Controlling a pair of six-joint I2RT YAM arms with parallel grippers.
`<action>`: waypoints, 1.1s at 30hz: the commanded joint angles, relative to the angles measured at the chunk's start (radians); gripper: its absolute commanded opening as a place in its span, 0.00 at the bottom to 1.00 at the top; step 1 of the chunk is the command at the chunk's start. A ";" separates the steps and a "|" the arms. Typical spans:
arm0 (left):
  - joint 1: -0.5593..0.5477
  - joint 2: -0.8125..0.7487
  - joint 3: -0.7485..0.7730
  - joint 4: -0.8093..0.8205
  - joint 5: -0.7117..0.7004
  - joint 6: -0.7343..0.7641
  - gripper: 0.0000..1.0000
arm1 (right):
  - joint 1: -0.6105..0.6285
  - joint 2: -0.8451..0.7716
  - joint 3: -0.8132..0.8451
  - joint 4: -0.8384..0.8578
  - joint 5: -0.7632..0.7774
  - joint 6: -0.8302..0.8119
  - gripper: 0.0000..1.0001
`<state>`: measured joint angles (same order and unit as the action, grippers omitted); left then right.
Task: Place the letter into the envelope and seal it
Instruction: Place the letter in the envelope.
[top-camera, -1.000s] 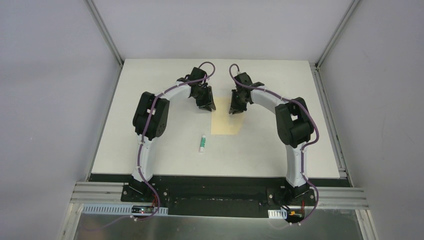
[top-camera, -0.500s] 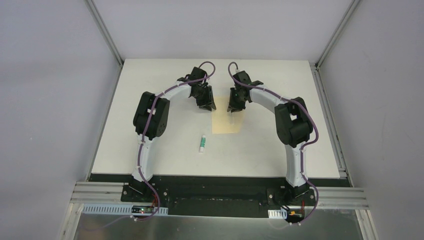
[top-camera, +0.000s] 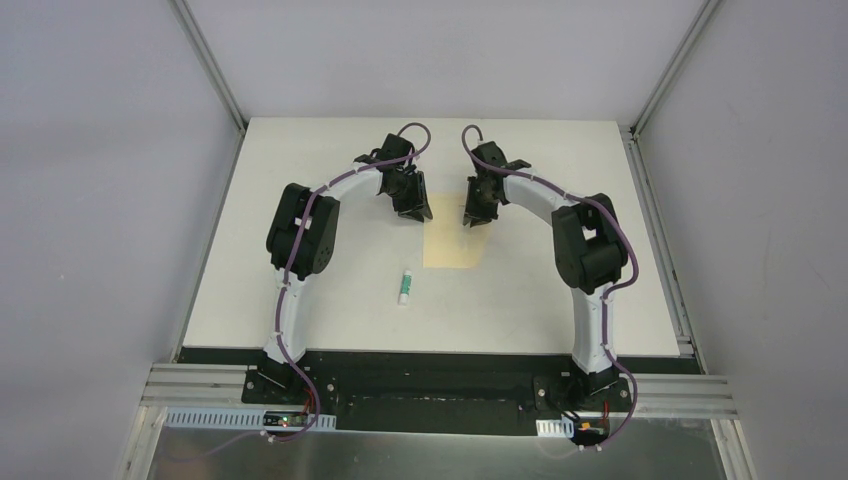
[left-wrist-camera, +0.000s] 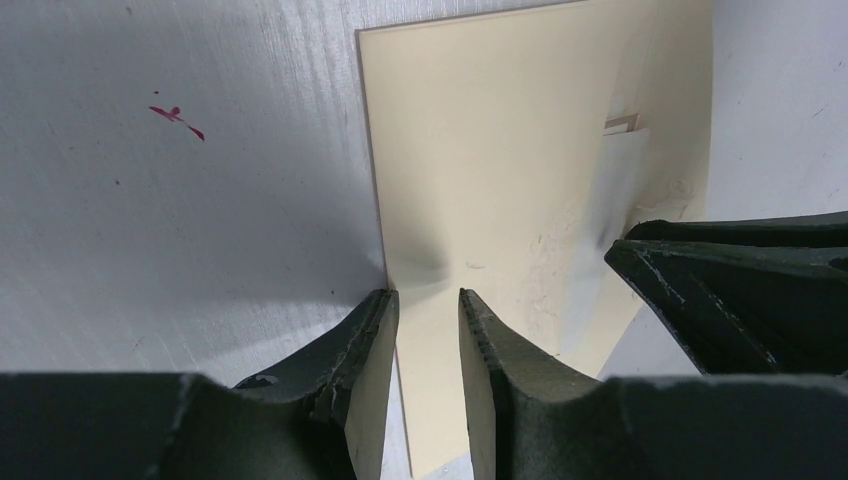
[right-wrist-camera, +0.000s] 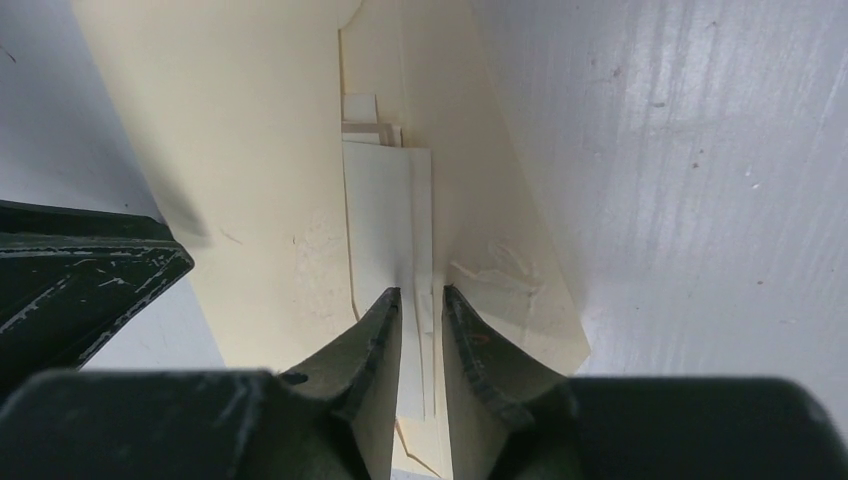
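The yellow-tan envelope (top-camera: 452, 250) lies flat on the white table between my two grippers. My left gripper (left-wrist-camera: 425, 295) stands over the envelope's (left-wrist-camera: 500, 120) left edge. Its jaws are a little apart, their tips down at the paper, which dimples just ahead of them. My right gripper (right-wrist-camera: 420, 292) is at the envelope's (right-wrist-camera: 250, 130) mouth. The pale letter (right-wrist-camera: 385, 210) lies partly inside the mouth and runs under the narrow gap between the jaws. The flap (right-wrist-camera: 500, 230) lies open to the right. The letter (left-wrist-camera: 620, 180) also shows in the left wrist view.
A small white-green tube (top-camera: 405, 286) lies on the table (top-camera: 550, 290) left of and nearer than the envelope. Both arms arch in from the near edge. Grey walls with metal posts close in the far side and both flanks.
My right gripper has shifted slightly right and away along the envelope's far end, and its jaws have eased apart a little. The left arm, envelope and tube have stayed put.
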<state>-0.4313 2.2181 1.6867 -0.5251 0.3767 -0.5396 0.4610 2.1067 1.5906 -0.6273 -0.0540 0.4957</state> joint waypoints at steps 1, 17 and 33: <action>-0.001 0.005 0.033 0.002 0.001 0.000 0.31 | -0.001 -0.030 0.036 -0.008 0.030 -0.007 0.22; -0.001 0.012 0.042 0.003 0.008 -0.004 0.31 | 0.014 0.041 0.081 -0.018 0.032 -0.004 0.13; 0.005 0.012 0.033 0.001 0.001 -0.001 0.31 | 0.015 -0.024 0.063 -0.003 0.039 0.007 0.25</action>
<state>-0.4309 2.2230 1.6958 -0.5278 0.3767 -0.5396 0.4732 2.1429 1.6325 -0.6334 -0.0311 0.4969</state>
